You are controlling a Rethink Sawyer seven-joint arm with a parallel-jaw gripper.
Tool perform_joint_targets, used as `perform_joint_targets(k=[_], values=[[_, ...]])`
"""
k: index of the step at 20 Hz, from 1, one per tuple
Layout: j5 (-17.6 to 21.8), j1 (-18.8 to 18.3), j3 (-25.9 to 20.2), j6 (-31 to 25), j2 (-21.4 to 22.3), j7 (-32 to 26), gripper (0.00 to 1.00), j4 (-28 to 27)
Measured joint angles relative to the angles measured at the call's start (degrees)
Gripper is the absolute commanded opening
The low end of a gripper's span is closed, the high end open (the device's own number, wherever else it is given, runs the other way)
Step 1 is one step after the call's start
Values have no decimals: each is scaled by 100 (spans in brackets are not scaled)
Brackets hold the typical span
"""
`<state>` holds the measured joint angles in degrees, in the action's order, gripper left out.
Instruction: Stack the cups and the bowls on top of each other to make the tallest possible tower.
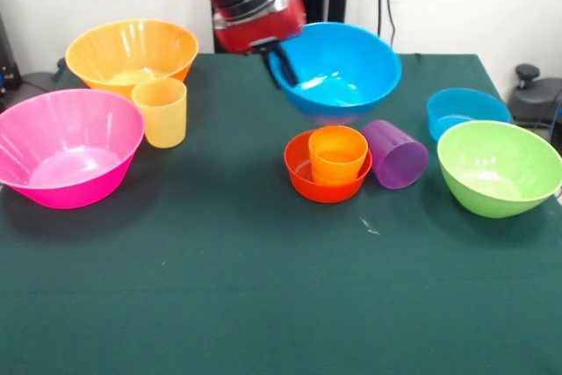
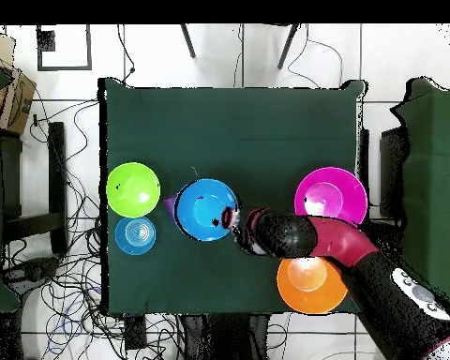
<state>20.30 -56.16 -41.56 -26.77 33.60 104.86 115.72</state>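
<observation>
Presently, a dark green tabletop [image 1: 219, 305] is recorded carrying an assortment of glossy plastic ware. The red and black arm's gripper [image 1: 279, 66] is clamped on the rim of a medium blue round bowl [image 1: 342, 68], which is held lifted and tilted above the tower; in the overhead view the same bowl [image 2: 206, 209] covers the stack entirely. The tower is made up of a small red-orange round bowl [image 1: 303, 175] resting on the tabletop with an orange tapered cup [image 1: 338, 155] standing upright inside it. A purple tapered cup [image 1: 397, 154] is found lying on its side just beside the red-orange bowl, its mouth turned toward the front camera. A yellow-orange tapered cup [image 1: 161, 111] is set upright between a big yellow round bowl [image 1: 132, 54] behind it and a big pink round bowl [image 1: 66, 147], near both. On the other side, a lime green round bowl [image 1: 499, 167] is placed at the tabletop's edge, with a small blue round bowl [image 1: 465, 111] just behind it and partly hidden by it. In the overhead view the lime green bowl [image 2: 133, 189] and the small blue bowl [image 2: 135, 235] are seen side by side, and the pink bowl [image 2: 331, 196] and the yellow bowl [image 2: 311, 284] flank the arm.
</observation>
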Motion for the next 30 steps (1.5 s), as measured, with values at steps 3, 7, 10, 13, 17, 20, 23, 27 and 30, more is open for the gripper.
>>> perform_joint_targets(k=[3, 7, 10, 13, 17, 20, 23, 27, 30], values=[[-152, 58, -118, 305, -124, 8, 0, 243], [-423, 180, -253, 739, -260, 13, 0, 550], [-571, 243, -314, 895, -320, 14, 0, 687], [-695, 250, -375, 944, -368, 14, 0, 780], [-893, 229, -467, 944, -384, 14, 0, 859], [-1097, 228, -502, 937, -341, 14, 0, 867], [-1284, 259, -499, 830, -213, 14, 0, 866], [-1407, 409, -459, 514, 35, 14, 0, 803], [-1408, 530, -425, 225, 186, 14, 0, 707]])
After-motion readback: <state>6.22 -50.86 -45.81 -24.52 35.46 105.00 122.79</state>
